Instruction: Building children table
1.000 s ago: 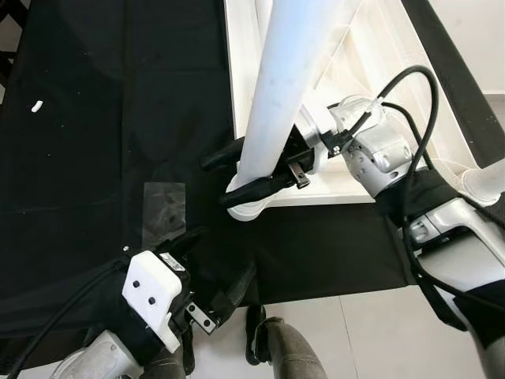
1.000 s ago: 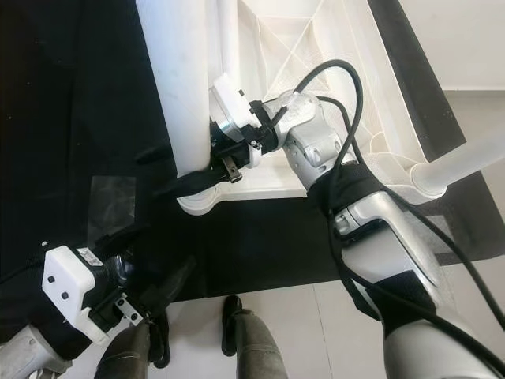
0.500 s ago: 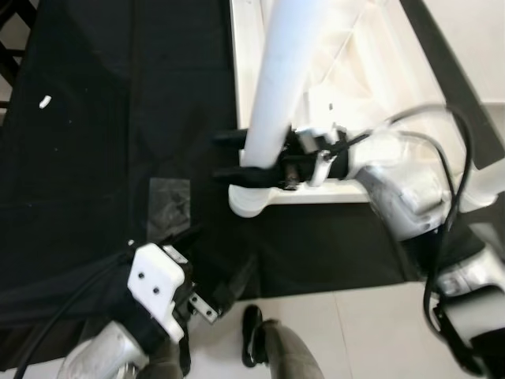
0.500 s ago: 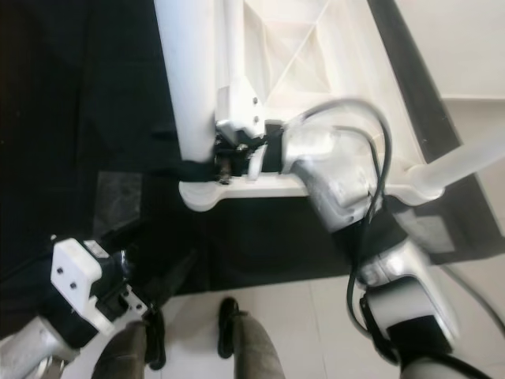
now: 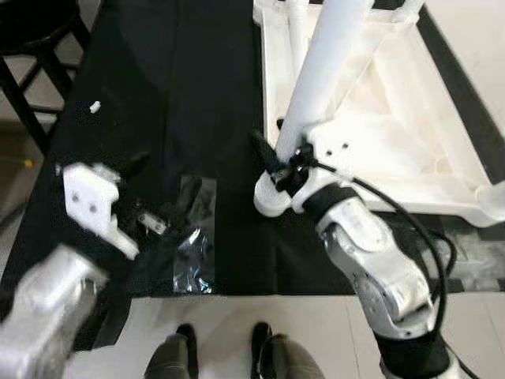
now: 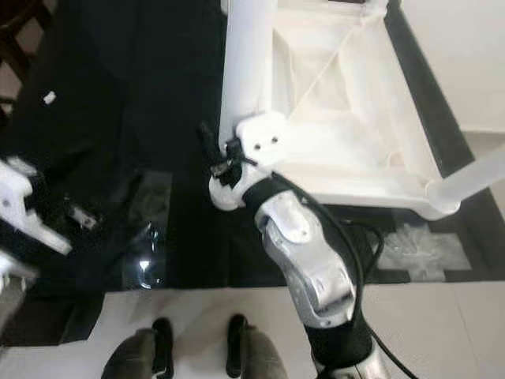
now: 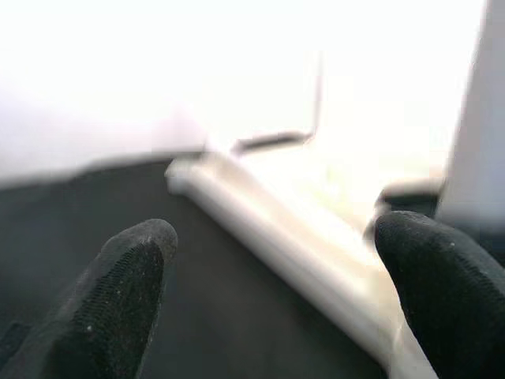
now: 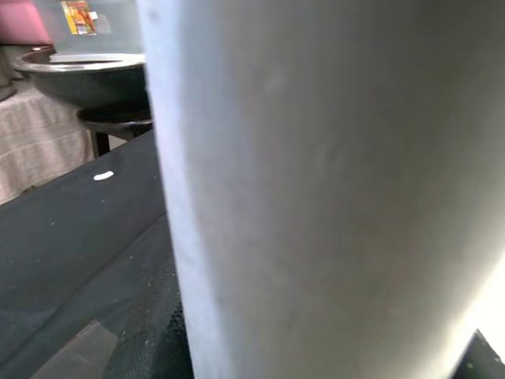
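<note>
Upturned white plastic children's table [image 5: 371,118] lies on black cloth [image 5: 189,95] w/ white tubular leg [image 5: 323,87] rising at its near-left corner. Right hand [image 5: 272,162] sits at leg's base, black fingers against the tube; grip state can't be told. Left hand [image 7: 276,292] hovers over cloth, fingers [image 7: 118,292] spread apart, nothing between. Clear plastic wrap [image 5: 193,253] lies near cloth edge.
</note>
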{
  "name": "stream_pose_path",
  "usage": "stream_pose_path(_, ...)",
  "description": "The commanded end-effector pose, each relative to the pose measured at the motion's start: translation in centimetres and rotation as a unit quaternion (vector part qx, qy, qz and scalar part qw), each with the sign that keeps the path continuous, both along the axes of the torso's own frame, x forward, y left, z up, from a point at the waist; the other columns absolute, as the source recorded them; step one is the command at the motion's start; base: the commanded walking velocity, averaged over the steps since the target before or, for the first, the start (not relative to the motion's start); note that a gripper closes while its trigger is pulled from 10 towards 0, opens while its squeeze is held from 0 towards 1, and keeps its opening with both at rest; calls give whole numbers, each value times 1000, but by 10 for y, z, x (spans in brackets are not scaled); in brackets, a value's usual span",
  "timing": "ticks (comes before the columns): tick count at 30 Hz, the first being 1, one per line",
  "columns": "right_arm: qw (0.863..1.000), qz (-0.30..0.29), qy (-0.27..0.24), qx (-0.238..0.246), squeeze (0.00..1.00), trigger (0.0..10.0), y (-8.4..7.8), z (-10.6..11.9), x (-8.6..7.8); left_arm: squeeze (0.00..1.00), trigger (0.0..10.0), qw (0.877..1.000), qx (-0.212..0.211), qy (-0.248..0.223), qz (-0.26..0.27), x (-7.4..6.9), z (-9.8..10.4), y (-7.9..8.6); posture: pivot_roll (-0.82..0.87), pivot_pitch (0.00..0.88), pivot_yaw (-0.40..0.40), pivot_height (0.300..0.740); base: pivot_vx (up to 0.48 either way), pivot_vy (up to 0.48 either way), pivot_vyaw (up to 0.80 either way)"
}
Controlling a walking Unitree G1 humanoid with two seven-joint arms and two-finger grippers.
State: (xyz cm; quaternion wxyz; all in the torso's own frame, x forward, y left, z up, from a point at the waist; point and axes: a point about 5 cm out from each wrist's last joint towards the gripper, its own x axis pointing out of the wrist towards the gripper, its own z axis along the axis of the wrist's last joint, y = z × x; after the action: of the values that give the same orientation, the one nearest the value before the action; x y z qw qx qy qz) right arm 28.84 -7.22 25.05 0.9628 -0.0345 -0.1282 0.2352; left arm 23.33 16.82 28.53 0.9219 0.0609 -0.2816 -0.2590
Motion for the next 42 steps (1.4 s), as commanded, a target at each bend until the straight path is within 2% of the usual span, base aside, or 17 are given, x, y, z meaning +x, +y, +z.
stream_pose_path(1, 990, -39, 122, -57, 0, 10000, 0, -50, 6, 0, 10000, 999, 9, -3, -32, 3, 5, -5, 44, 255, -71, 740, 0, 0, 0)
stream_pose_path(3, 990, -45, 121, -55, 0, 10000, 2, -49, 5, 0, 10000, 999, 7, -12, -52, 7, 12, -8, 42, 227, -63, 740, 0, 0, 0)
stream_pose_path(4, 992, -43, 110, -53, 0, 10000, 3, -45, 6, 0, 10000, 995, 7, -20, -100, 13, 26, -19, 41, 216, -61, 740, 0, 0, 0)
stream_pose_path(5, 992, -43, 110, -53, 0, 10000, 3, -45, 6, 0, 10000, 995, 7, -20, -100, 13, 26, -19, 41, 216, -61, 740, 0, 0, 0)
stream_pose_path(6, 993, -33, 101, -58, 0, 10000, 5, -43, 7, 0, 10000, 992, 12, -19, -122, 17, 32, -23, 43, 197, -54, 740, 0, 0, 0)
stream_pose_path(11, 994, 6, 74, -86, 0, 10000, 16, -40, 8, 0, 10000, 975, 27, 7, -223, 29, 51, -39, 46, 175, -39, 740, 0, 0, 0)
stream_pose_path(12, 994, 6, 74, -86, 0, 10000, 16, -40, 8, 0, 10000, 975, 27, 7, -223, 29, 51, -39, 46, 175, -39, 740, 0, 0, 0)
stream_pose_path(15, 992, 41, 65, -99, 0, 10000, 25, -39, 7, 0, 10000, 959, 54, 11, -277, 33, 65, -50, 48, 171, -31, 740, 0, 0, 0)
stream_pose_path(18, 992, 47, 61, -101, 0, 10000, 29, -38, 7, 0, 10000, 953, 63, 12, -295, 35, 70, -54, 51, 169, -27, 740, 0, 0, 0)
stream_pose_path(20, 992, 55, 54, -101, 0, 10000, 35, -35, 8, 0, 10000, 944, 70, 19, -323, 37, 75, -62, 51, 168, -22, 740, 0, 0, 0)
stream_pose_path(21, 992, 55, 54, -101, 0, 10000, 35, -35, 8, 0, 10000, 944, 70, 19, -323, 37, 75, -62, 51, 168, -22, 740, 0, 0, 0)
stream_pose_path(24, 991, 67, 47, -103, 0, 10000, 39, -31, 10, 0, 10000, 936, 98, 26, -338, 41, 77, -72, 54, 170, -23, 740, 0, 0, 0)
stream_pose_path(29, 991, 77, 43, -105, 0, 10000, 42, -31, 9, 0, 10000, 935, 124, 34, -331, 49, 78, -79, 52, 168, -22, 740, 0, 0, 0)
stream_pose_path(30, 990, 80, 41, -106, 0, 10000, 42, -31, 9, 0, 0, 936, 131, 40, -324, 53, 81, -81, 51, 169, -20, 740, 0, 0, 0)
stream_pose_path(36, 989, 87, 38, -110, 0, 10000, 42, -31, 10, 0, 0, 935, 153, 58, -316, 59, 85, -81, 54, 168, -17, 740, 0, 0, 0)
stream_pose_path(42, 987, 112, 19, -117, 0, 10000, 32, -24, 14, 0, 0, 935, 173, 70, -301, 60, 86, -78, 60, 170, -21, 740, 0, 0, 0)
